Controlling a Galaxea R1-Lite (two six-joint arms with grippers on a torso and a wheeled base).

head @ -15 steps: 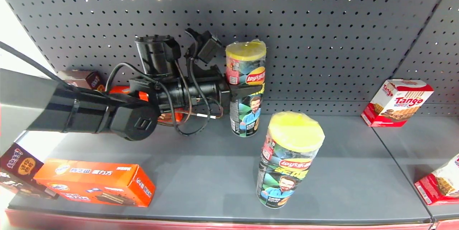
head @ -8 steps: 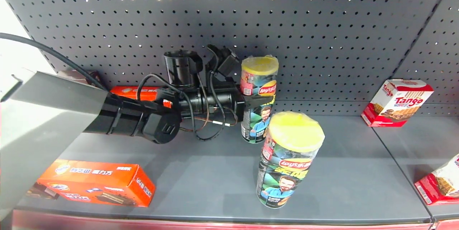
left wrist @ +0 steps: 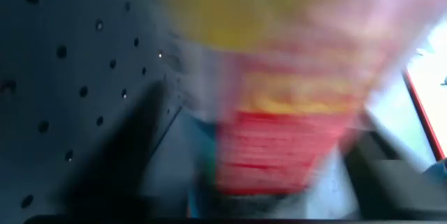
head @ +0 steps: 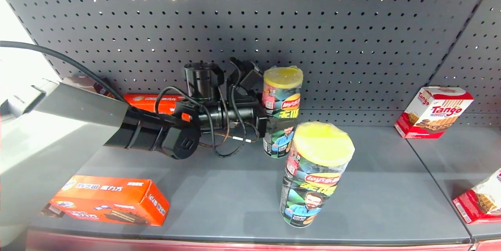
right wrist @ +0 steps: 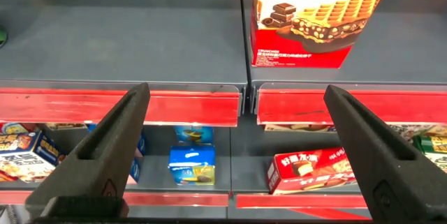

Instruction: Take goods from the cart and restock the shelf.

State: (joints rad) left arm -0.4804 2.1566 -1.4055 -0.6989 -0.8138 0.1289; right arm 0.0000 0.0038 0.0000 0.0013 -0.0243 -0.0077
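Chip can [head: 282,98], yellow lid, stands upright at the back of the shelf [head: 235,188], just beside the pegboard [head: 352,39]. Its base is at or just off the shelf surface, can't tell which. Left pincer [head: 278,114] is opening to let go of it round the middle, with the arm low over the shelf from the left.

Second chip can [head: 315,172], same kind, stands free nearer the front edge, ahead and right of the first one, apart from it. Front orange box [head: 109,200] lies flat at front left. Rear orange box [head: 150,101] is at the back behind the arm. Wafer box [head: 432,112] is at back right, well apart. Right pincer [right wrist: 236,91] is spread wide with nothing in it, facing the lower shelves [right wrist: 126,35].

Progress, as a judgement: one can looks already stocked, and the other one is at its spot and being let go. Left to do: finish opening, draw the arm out without clipping either can, then fetch more from the cart if any remain.
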